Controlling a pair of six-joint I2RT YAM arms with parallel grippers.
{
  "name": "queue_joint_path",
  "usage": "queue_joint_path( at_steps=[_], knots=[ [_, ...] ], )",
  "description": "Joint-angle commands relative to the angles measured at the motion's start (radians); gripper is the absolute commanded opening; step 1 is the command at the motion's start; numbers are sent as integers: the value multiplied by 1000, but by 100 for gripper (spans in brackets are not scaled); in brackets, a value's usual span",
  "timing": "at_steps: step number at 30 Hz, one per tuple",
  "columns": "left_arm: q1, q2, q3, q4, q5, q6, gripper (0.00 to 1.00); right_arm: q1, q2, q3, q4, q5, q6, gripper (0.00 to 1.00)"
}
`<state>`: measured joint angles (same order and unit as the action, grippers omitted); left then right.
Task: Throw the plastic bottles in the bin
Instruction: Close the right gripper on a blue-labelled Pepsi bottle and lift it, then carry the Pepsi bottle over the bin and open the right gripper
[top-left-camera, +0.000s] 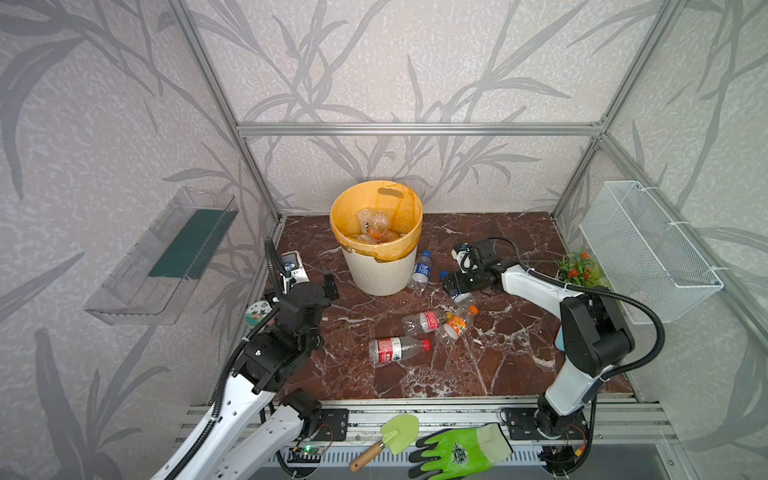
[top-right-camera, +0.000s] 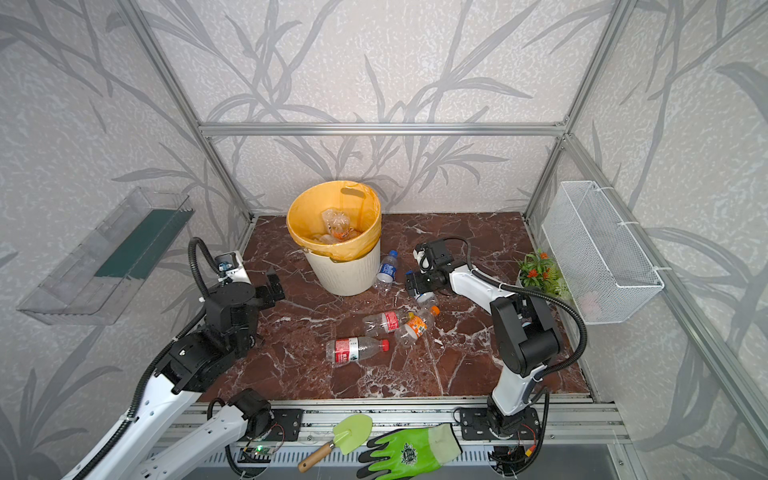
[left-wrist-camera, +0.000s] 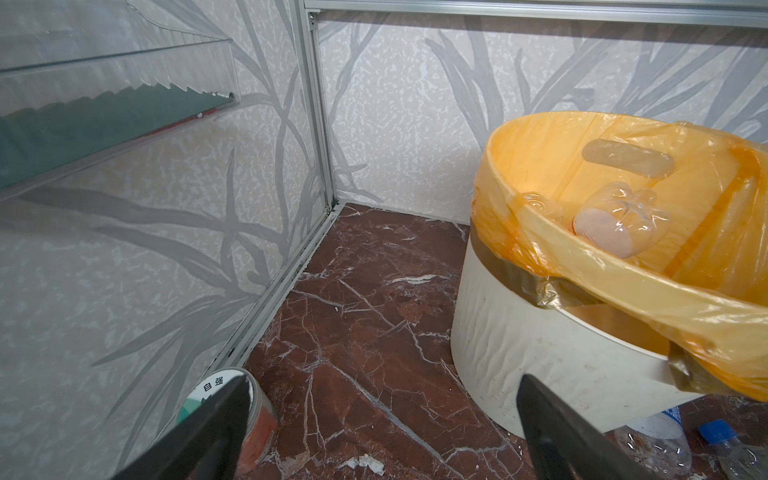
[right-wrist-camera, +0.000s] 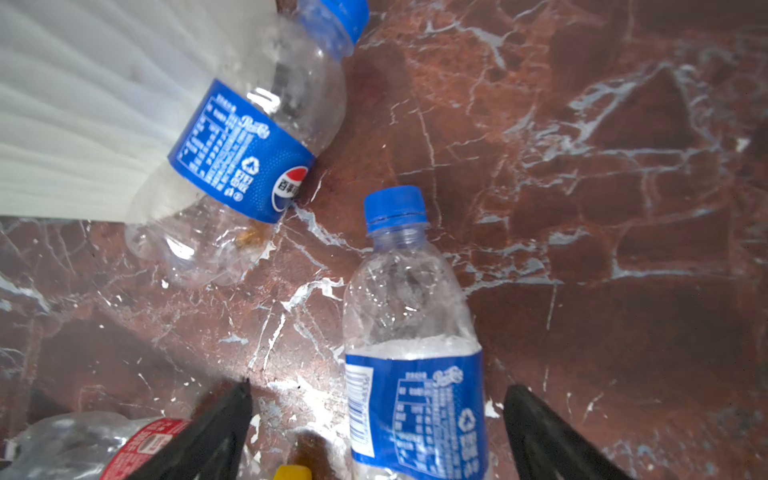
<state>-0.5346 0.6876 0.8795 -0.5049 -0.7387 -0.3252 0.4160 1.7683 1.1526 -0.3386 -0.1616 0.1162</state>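
**Five bottles (top-left-camera: 397, 349) lie outside the bin (top-left-camera: 386, 274); right pincer (right-wrist-camera: 378, 386) spread over one**

Right pincer hovers low, fingers (right-wrist-camera: 216, 415) wide apart, straddling a blue-capped bottle (right-wrist-camera: 411, 332) lying on the tabletop (top-left-camera: 519, 257) right of the bin. Another blue-labelled bottle (right-wrist-camera: 245, 153) leans on the bin wall. Best to close on the labelled middle, not the tapering neck; thin plastic will likely buckle, so squeeze gently, then lift clear of the tall rim. Right arm (top-left-camera: 536, 286) stretches from near right towards far centre, wrist tipped down. Left pincer (left-wrist-camera: 382, 382), spread and empty, faces the bin.
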Motion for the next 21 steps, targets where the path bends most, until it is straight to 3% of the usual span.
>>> queue_joint_path(
  at_steps=[1, 11, 21],
  knots=[
    [3, -11, -10, -19, -23, -28, 99, 12, 43, 38, -136, 106, -98, 95],
    [5, -25, -25, -15, -35, -30, 99, 90, 173, 160, -239, 300, -134, 90],
    [6, -32, -27, -32, -64, -40, 99, 91, 240, 249, -291, 353, -92, 65]
  ],
)
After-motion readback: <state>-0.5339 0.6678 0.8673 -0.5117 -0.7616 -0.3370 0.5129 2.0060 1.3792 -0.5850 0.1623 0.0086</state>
